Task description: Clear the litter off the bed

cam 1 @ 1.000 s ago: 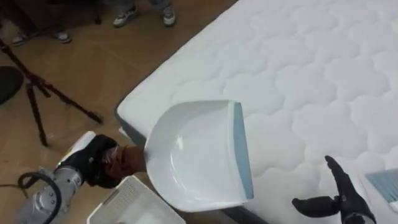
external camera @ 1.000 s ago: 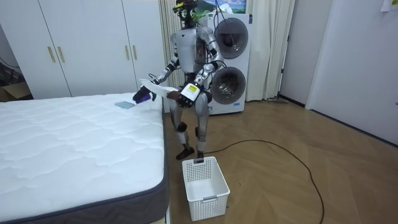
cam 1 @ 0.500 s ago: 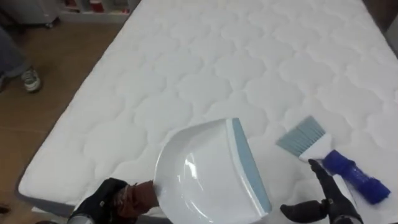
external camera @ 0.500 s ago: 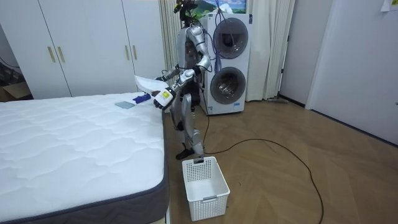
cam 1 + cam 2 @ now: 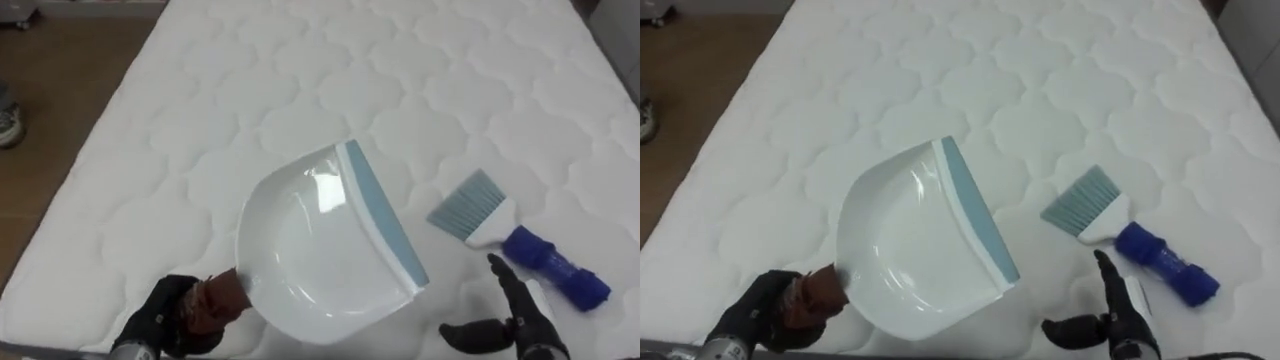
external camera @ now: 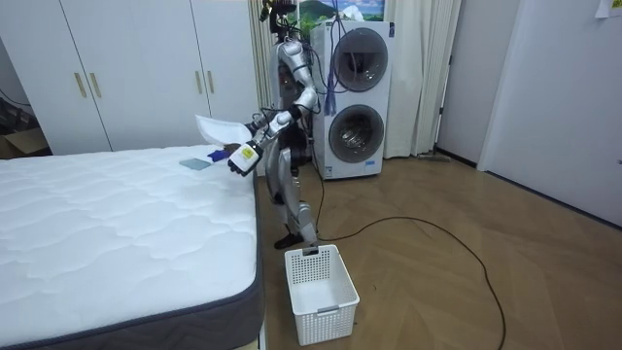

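Note:
My left hand (image 5: 172,318) is shut on the brown handle of a white dustpan (image 5: 315,245) with a pale blue lip, held above the white quilted mattress (image 5: 330,90). To its right a small brush (image 5: 515,236) with pale blue bristles and a dark blue handle lies on the mattress. My right hand (image 5: 515,322) is open at the bottom right, just short of the brush handle, thumb spread. In the room view I stand at the bed's corner with the dustpan (image 6: 218,129) raised over the bed (image 6: 117,228).
Wooden floor (image 5: 40,110) runs along the mattress's left edge. In the room view a white plastic basket (image 6: 320,292) stands on the floor near the bed's side. Stacked washing machines (image 6: 358,97) stand behind me and white wardrobes (image 6: 126,73) along the wall.
I have turned from the basket toward the bed. The dustpan is carried over the mattress, and the brush has come into the eye view near my right hand.

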Robot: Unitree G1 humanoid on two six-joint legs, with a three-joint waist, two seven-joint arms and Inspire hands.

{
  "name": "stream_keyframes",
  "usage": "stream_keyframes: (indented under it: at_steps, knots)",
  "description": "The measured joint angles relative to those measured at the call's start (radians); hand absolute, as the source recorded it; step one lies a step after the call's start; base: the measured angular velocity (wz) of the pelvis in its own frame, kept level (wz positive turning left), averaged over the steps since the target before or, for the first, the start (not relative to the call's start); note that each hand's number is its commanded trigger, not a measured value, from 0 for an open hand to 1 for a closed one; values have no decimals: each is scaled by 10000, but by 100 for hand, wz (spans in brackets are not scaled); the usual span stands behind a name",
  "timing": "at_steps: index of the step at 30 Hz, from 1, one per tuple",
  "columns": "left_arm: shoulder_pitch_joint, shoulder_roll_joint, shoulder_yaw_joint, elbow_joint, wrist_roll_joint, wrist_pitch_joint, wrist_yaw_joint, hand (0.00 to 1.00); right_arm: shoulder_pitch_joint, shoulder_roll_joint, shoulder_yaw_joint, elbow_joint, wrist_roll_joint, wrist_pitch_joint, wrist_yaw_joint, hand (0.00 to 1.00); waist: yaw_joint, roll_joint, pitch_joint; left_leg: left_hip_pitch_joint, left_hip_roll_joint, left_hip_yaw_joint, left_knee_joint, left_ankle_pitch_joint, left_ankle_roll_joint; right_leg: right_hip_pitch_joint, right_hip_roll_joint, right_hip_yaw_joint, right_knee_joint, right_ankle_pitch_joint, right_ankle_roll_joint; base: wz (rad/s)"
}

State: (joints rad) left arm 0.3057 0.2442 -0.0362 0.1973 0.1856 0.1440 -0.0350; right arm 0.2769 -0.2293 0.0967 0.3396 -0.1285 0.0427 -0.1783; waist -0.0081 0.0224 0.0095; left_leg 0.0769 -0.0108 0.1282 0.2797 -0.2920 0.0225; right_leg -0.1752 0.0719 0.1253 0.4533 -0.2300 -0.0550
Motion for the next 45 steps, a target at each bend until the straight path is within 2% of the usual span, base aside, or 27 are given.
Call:
stream_keyframes:
  at_steps: [1, 2, 5, 10, 12, 13, 14, 17, 19, 24, 26, 29, 31, 32, 34, 40, 45]
  knots:
    - [-5, -87, 0, -1, -6, -2, 94, 59, 2, 0, -4, 113, 3, 13, 17, 0, -50, 8, -3, 48, -8, 2, 1, -3, 4, 30, -13, -11, -11, 0, 1, -24]
    - [-18, -168, -2, 5, -96, -11, 161, 0, 0, 11, 4, 179, 11, 15, 39, 0, -77, 23, -13, 79, -10, 28, 0, -4, 6, 65, 2, -15, -40, 0, 2, -19]
    - [-48, -307, -22, 210, -288, -132, 249, 0, 33, 37, 17, 380, 52, 14, 74, 0, -134, 9, -19, 251, -15, 92, -91, -4, 6, 120, 35, 44, -50, -1, 6, -24]
    - [-106, -313, -41, 906, -391, -312, 249, 0, 16, 29, 2, 1002, 56, 13, 74, 0, -133, -98, 5, 338, -5, 89, -125, -4, 6, 171, 69, 48, -92, 5, 8, -8]
    - [-112, -325, -81, 1179, -397, -323, 249, 0, -5, 33, -1, 1186, 121, 12, 80, 0, -139, -123, -12, 334, 41, 88, -149, -4, 6, 214, 103, 20, -241, 69, 1, 2]
    - [-159, -331, -79, 1405, -396, -354, 250, 0, -18, 48, -1, 1293, 122, -2, 80, 0, -134, -167, -18, 342, 58, 88, -171, -4, 6, 228, 126, 23, -277, 95, -8, 0]
    - [-215, -348, -74, 1741, -397, -354, 263, 0, -44, 69, -4, 1553, 122, -20, 81, 0, -125, -197, -56, 397, 103, 91, -237, -4, 6, 308, 170, 16, -389, 146, -16, 0]
    - [-257, -346, -60, 2551, -684, -366, 341, 0, -36, 99, -10, 2058, 123, -19, 90, 0, -123, -273, -67, 542, 185, 110, -321, -3, 4, 519, 234, -8, -617, 215, -46, 1]
    - [-298, -370, -64, 3112, -770, -386, 339, 0, -39, 108, -18, 2411, 86, -17, 101, 0, -137, -289, -107, 590, 204, 115, -387, -3, 4, 573, 258, 10, -683, 222, -46, -4]
    - [-278, -416, 31, 4255, -773, -442, 320, 0, -57, 325, -412, 3244, -229, -15, 225, 0, -119, -294, -92, 747, 236, 288, -493, -2, 3, 644, 280, -29, -761, 242, -45, -11]
    - [-327, -497, 208, 4841, -780, -846, 335, 0, -46, 371, -479, 3804, -228, -19, 222, 0, -142, -279, -83, 945, 277, 315, -593, -2, 3, 898, 282, -128, -940, 269, -54, -2]
    - [-341, -546, 329, 5137, -946, -1104, 467, 0, -37, 374, -520, 4003, -229, -20, 214, 0, -141, -274, -77, 975, 280, 361, -605, -2, 3, 885, 283, -150, -941, 277, -53, -9]
    - [-376, -559, 336, 5729, -1089, -1445, 577, 0, -29, 380, -520, 4420, -288, -198, 173, 0, -142, -257, -73, 1081, 310, 348, -700, -2, 3, 1035, 311, -188, -1046, 306, -62, 0]
    - [-387, -562, 363, 5923, -1134, -1574, 675, 0, -22, 399, -521, 4616, -353, -200, 171, 0, -136, -254, -110, 1124, 326, 340, -761, -2, 2, 1063, 341, -174, -1083, 318, -65, 0]
    - [-412, -566, 488, 6161, -1152, -1757, 727, 0, -31, 412, -523, 4771, -400, -202, 172, 0, -125, -251, -111, 1223, 340, 340, -815, -1, 1, 1085, 377, -132, -1087, 327, -80, -8]
    - [-379, -571, 1203, 6639, -1366, -2023, 850, 0, -52, 405, -1087, 5839, -819, -181, 156, 0, -129, -342, -147, 1359, 361, 324, -850, -2, 1, 1232, 410, -117, -1111, 334, -93, -4]
    - [-393, -574, 1946, 7108, -1478, -2031, 1098, 0, 27, 450, -1618, 6561, -1192, 189, 92, 0, -123, -356, -196, 1584, 372, 315, -1016, -7, -4, 1382, 474, -80, -1113, 347, -100, -13]
